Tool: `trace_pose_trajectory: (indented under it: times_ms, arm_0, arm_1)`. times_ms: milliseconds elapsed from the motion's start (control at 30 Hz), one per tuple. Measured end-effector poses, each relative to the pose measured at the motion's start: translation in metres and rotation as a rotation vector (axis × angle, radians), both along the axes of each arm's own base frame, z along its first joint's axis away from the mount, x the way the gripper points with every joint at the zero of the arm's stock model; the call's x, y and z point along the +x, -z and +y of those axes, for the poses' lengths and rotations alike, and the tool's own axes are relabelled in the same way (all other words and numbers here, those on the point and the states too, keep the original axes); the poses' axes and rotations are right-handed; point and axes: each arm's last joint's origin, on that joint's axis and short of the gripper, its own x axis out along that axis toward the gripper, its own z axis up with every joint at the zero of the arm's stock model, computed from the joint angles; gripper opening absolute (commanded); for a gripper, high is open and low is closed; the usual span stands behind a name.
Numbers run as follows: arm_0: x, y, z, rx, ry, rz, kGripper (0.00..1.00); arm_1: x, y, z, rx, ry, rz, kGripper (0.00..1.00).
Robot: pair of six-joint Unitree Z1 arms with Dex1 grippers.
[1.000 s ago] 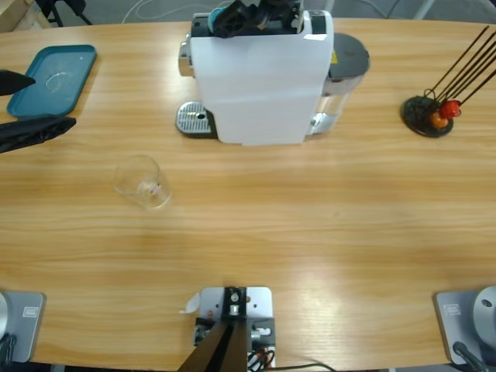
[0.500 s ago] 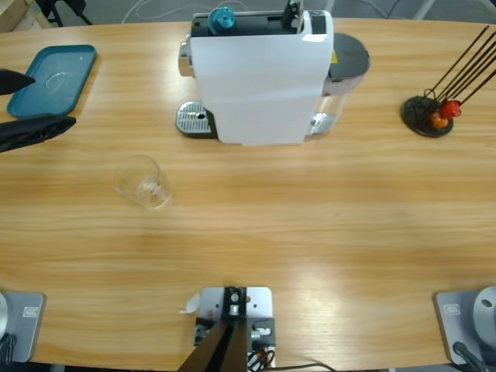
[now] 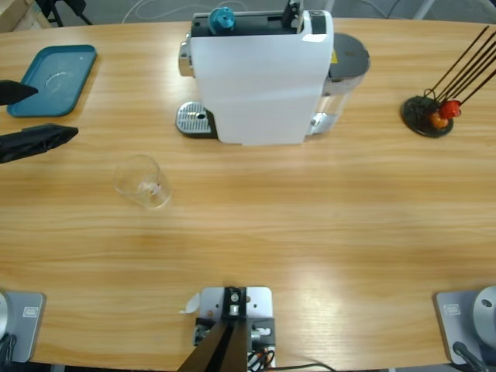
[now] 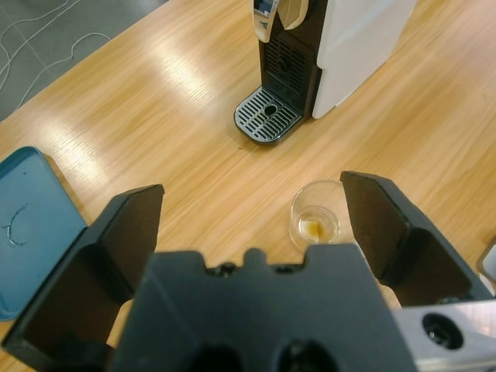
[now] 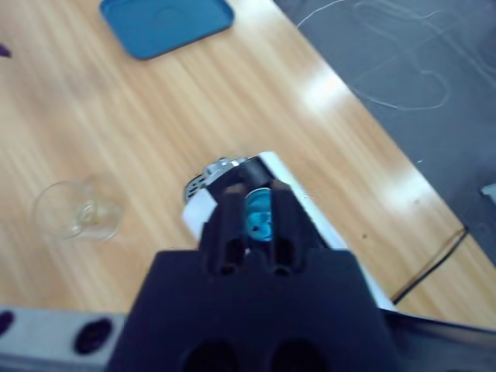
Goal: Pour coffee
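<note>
A small clear glass stands on the wooden table, left of the white coffee machine. The left wrist view shows the glass holding only a small amber-brown trace at its bottom; no dark coffee is in view. My left gripper comes in from the left edge, open and empty, a short way from the glass. A teal capsule sits on top of the machine. My right gripper is outside the high view. It hangs above the machine with its jaws close together, the teal capsule showing beyond them.
A blue tray lies at the far left, just behind my left gripper. The machine's metal drip grate faces left toward the glass. A black stand with thin rods and orange-red pieces sits at the right.
One second ago a black gripper was on the machine's top at the capsule; it has since lifted out of the high view. My left gripper has shifted slightly right and toward the glass.
</note>
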Motion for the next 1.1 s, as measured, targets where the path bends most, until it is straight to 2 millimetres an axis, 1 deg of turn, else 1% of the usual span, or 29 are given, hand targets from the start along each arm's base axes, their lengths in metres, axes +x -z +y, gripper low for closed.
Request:
trace_pose_trajectory:
  times_ms: [667, 800, 933, 1100]
  arm_0:
    - [-0.001, 0.002, 0.0, 0.004, 0.0, 0.005, 1.0]
    - [-0.001, 0.002, 0.0, 0.004, 0.0, 0.005, 1.0]
    - [-0.001, 0.002, 0.001, 0.004, 0.0, 0.005, 1.0]
    - [-0.001, 0.002, 0.001, 0.002, 0.0, 0.003, 1.0]
  arm_1:
    - [-0.001, 0.002, 0.001, 0.009, -0.02, 0.025, 0.0]
    - [0.0, 0.007, 0.002, 0.001, -0.02, 0.034, 0.0]
    - [0.002, 0.017, 0.004, -0.016, -0.019, 0.05, 0.0]
    - [0.002, 0.021, 0.005, -0.022, -0.019, 0.055, 0.0]
